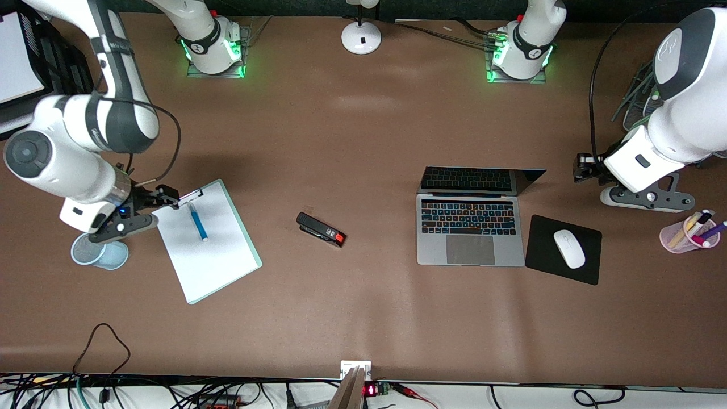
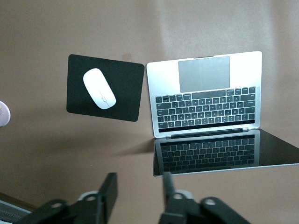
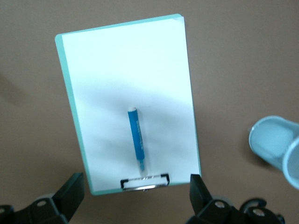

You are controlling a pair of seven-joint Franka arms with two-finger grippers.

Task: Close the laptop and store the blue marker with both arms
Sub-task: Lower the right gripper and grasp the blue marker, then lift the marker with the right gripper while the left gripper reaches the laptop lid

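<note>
The laptop (image 1: 470, 233) stands open on the table, its dark screen (image 1: 477, 180) tilted back; the left wrist view shows its keyboard (image 2: 205, 105). My left gripper (image 1: 580, 168) is half open, closing and empty over bare table beside the screen, toward the left arm's end; the left wrist view shows it (image 2: 138, 189) near the screen's top edge. The blue marker (image 1: 198, 222) lies on the white paper of a clipboard (image 1: 207, 255). My right gripper (image 1: 164, 196) is open and empty over the clipboard's clip end, with the marker (image 3: 136, 140) just ahead of the right gripper (image 3: 135, 193).
A pale blue mesh cup (image 1: 99, 251) stands beside the clipboard under the right arm's wrist. A black stapler (image 1: 321, 229) lies mid-table. A white mouse (image 1: 569, 248) sits on a black mouse pad (image 1: 539, 250) beside the laptop. A pink cup of markers (image 1: 689, 233) stands at the left arm's end.
</note>
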